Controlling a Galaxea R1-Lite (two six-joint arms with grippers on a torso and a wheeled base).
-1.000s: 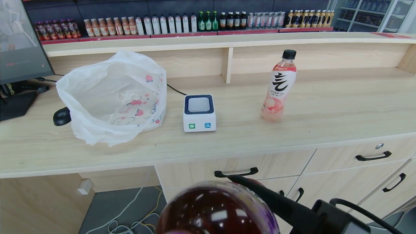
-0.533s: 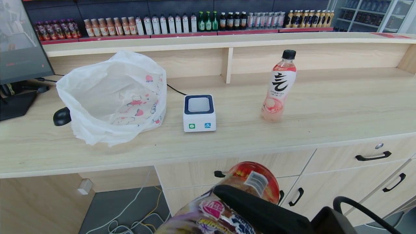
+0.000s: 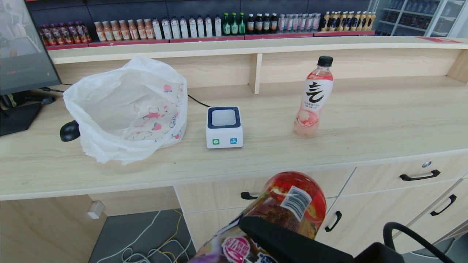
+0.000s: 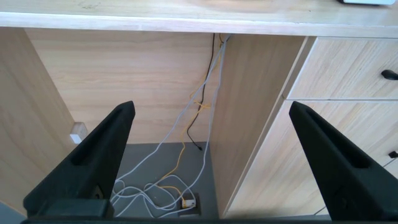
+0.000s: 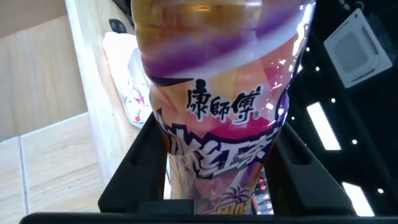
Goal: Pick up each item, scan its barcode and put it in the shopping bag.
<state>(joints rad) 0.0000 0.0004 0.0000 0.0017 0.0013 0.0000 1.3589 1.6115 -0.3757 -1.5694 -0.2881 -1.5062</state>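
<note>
Nearest the robot, the right hand [image 3: 289,239] has its black fingers [image 5: 140,165] pressed against both sides of a clear plastic bottle of red-brown drink with a purple and pink label [image 3: 292,204], pinching it at the label. The bottle is held in the air, tilted, short of the front edge of the light wooden tabletop [image 3: 365,146]. Its rounded end points toward the tabletop and a white barcode patch [image 3: 297,202] faces up.

The left hand [image 4: 211,118] is held above tabletop height, short of the table's front edge, its two black fingers spread wide with nothing between them. Beyond it grey and yellow cables [image 4: 168,186] trail on the floor in an open recess under the tabletop. To the right are pale wooden drawers with black handles [image 3: 419,177].

On the tabletop, near the middle, sits a small white scanner box with a dark blue frame round its top window [image 3: 224,126]. Left of it, just beside, stands the open white plastic shopping bag with red and pink print [image 3: 128,109]. A black rounded thing [image 3: 69,130], possibly a computer mouse, is at the bag's left side, partly hidden. Well to the right of the scanner a pink drink bottle with a black cap [image 3: 313,96] stands upright.

At the far left is a dark monitor [image 3: 25,47]. Behind the raised wooden ledge [image 3: 256,45], a row of bottles lines a red-edged shelf [image 3: 204,26].
</note>
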